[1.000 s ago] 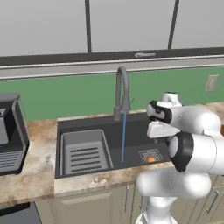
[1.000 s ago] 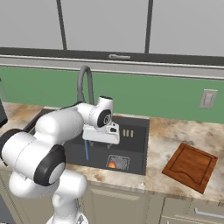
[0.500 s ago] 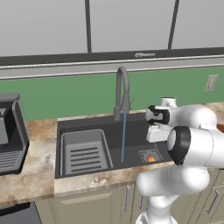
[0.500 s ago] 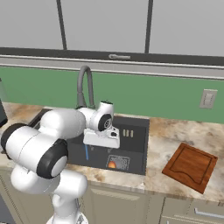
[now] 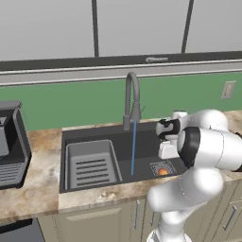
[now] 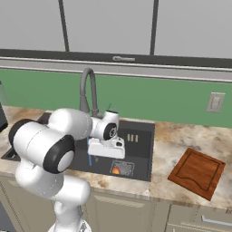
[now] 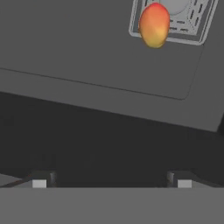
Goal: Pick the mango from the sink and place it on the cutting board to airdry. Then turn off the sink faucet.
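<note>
The mango (image 7: 154, 25), a small orange-red fruit, lies on the edge of the square drain grate (image 7: 193, 16) in the dark sink (image 7: 83, 52). It lies at the right front of the basin in the base views (image 5: 162, 171) (image 6: 116, 170). My gripper (image 7: 111, 183) hangs open above the sink, short of the mango, with nothing between its fingertips (image 7: 39, 182). The white hand (image 5: 167, 149) (image 6: 106, 148) hovers just over the basin. The faucet (image 5: 132, 98) (image 6: 88, 93) pours a blue stream of water (image 5: 133, 147). The cutting board (image 6: 197, 172) lies on the counter to the right.
A grey ribbed rack tray (image 5: 91, 165) fills the sink's left half. A black coffee machine (image 5: 11, 144) stands on the left counter. A wall outlet (image 6: 215, 102) sits above the board. Cabinets hang overhead.
The hand has come down and slightly left toward the sink, still open. The mango, the water and the base cameras have not moved.
</note>
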